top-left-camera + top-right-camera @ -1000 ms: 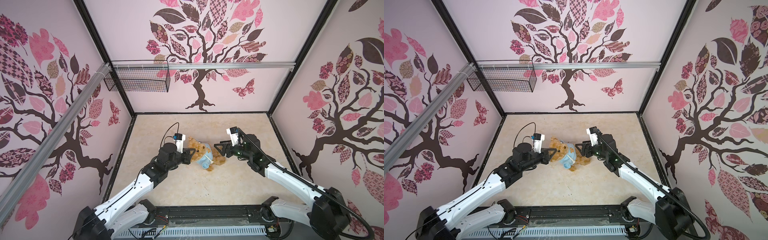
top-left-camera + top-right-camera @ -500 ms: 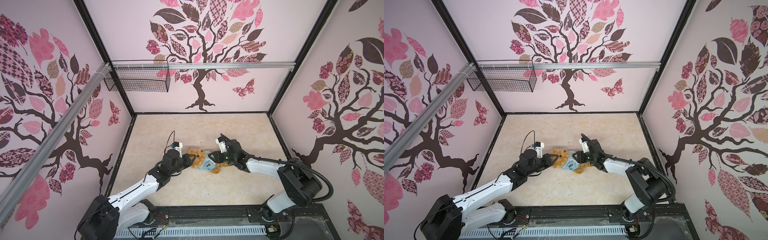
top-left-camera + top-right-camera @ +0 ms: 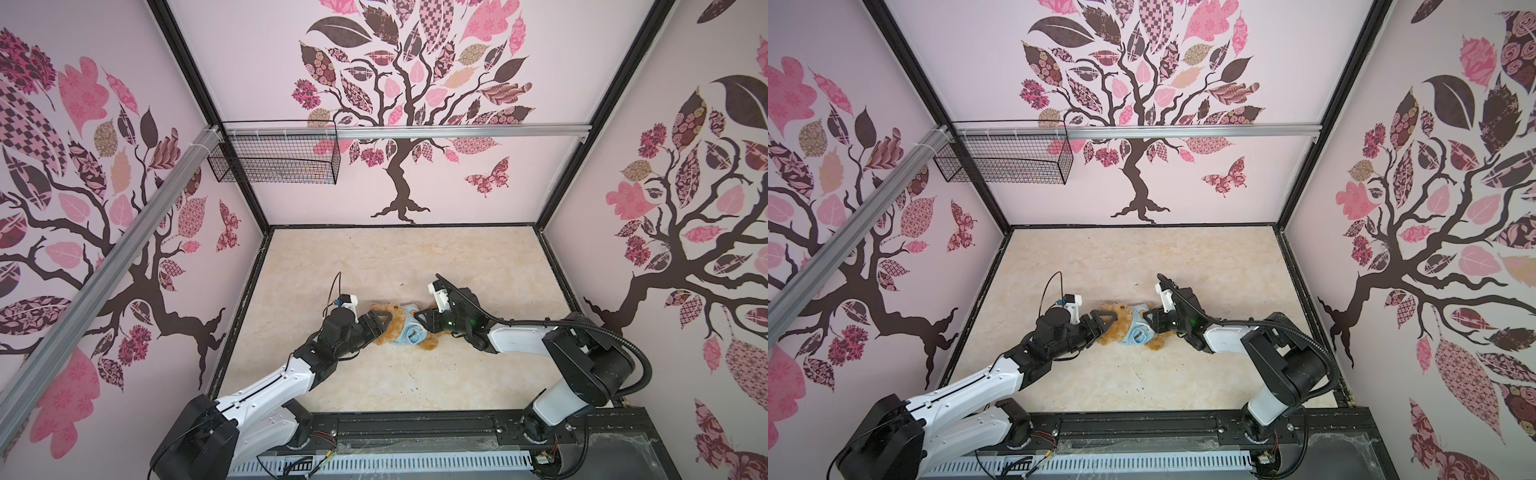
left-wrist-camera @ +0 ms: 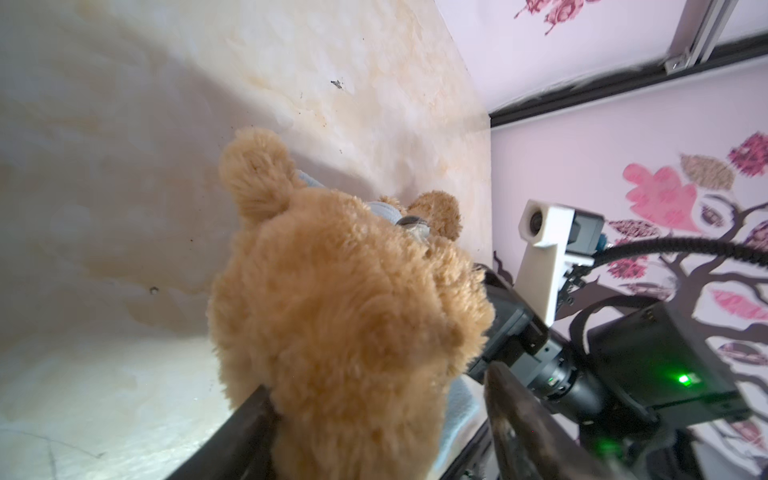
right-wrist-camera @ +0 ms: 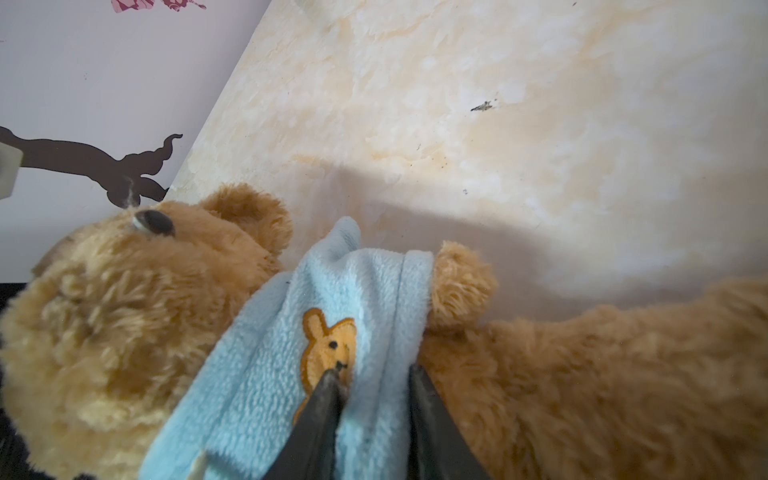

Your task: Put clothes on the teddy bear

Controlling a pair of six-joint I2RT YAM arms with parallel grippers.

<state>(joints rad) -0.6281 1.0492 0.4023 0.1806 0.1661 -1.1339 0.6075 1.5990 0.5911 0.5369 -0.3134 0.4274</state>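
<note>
Lying near the centre of the desk (image 3: 395, 257), the bear (image 3: 392, 328) points its head to 9 o'clock, with a blue shirt (image 3: 409, 328) on its torso. Left claw (image 3: 380, 327), at the bear's 9 o'clock: released, jaws astride the head. Right claw (image 5: 374, 374), at 3 o'clock: grasping a shirt fold.

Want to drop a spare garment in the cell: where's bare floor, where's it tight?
Bare floor: the wide strip between back wall and teddy bear, and the strip between bear and front rail. Tight mid-floor: left gripper and right gripper flank the bear and its light blue shirt.
</note>
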